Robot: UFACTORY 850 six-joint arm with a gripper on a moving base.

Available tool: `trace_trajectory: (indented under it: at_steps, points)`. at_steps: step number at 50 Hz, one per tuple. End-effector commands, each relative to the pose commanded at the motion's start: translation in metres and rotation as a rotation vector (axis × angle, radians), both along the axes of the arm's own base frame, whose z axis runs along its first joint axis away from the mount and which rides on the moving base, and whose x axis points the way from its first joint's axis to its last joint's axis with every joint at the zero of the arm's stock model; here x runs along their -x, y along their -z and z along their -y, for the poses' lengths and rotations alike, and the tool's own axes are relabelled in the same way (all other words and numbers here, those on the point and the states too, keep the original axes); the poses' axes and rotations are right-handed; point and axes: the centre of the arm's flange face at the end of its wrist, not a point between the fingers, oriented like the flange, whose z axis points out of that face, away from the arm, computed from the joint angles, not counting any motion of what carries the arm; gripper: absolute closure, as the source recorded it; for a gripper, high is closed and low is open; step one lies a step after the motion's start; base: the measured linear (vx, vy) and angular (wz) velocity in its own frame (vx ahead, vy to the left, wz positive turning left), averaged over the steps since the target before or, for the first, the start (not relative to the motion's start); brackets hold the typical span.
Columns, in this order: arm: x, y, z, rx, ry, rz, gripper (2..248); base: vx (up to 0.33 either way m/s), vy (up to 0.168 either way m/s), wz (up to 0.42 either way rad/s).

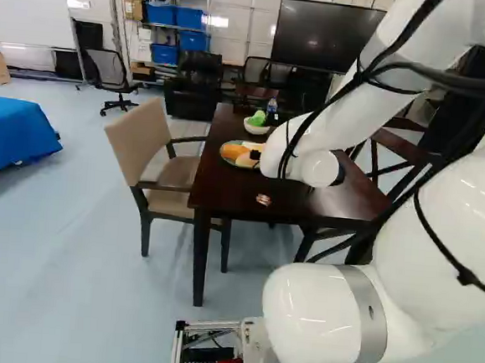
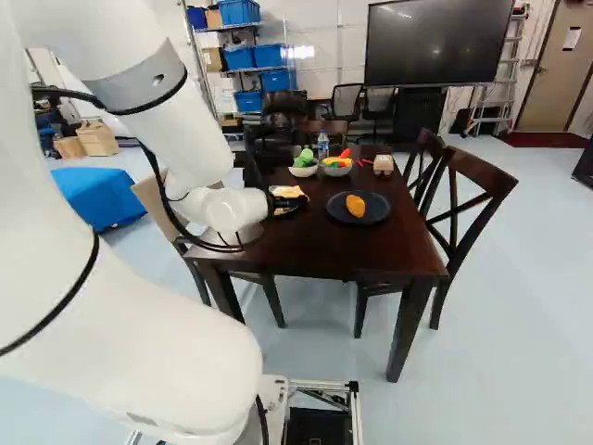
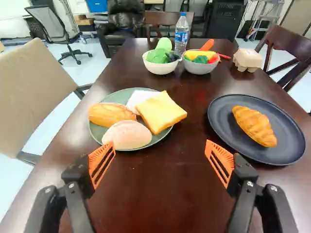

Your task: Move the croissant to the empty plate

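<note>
dark table (image 3: 160,194) holds croissant (image 3: 255,126) on plate (image 3: 221,124) (blue-labelled bottle (image 3: 181,35) beyond).

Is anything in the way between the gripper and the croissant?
Nothing visible stands between the open gripper and the croissant, just tabletop and the rim of the dark plate it already lies on. The green bread plate lies outside that path.

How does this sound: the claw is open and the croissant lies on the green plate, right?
Not quite: in the wrist view, the croissant lies on the dark plate, not the green plate. The claw is open.
</note>
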Motion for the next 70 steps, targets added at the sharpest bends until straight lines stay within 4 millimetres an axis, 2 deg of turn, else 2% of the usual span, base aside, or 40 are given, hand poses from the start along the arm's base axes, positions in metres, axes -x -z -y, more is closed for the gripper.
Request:
trace_trajectory:
  at_steps: [18, 39, 70]
  points:
    - [0.031, 0.016, -0.008, -0.003, -0.019, 0.056, 3, 0.0, 0.0, 0.0]
    - [0.054, 0.028, -0.014, -0.006, -0.032, 0.097, 3, 0.0, 0.0, 0.0]
    - [0.064, 0.032, -0.015, -0.007, -0.037, 0.114, 3, 0.0, 0.0, 0.0]
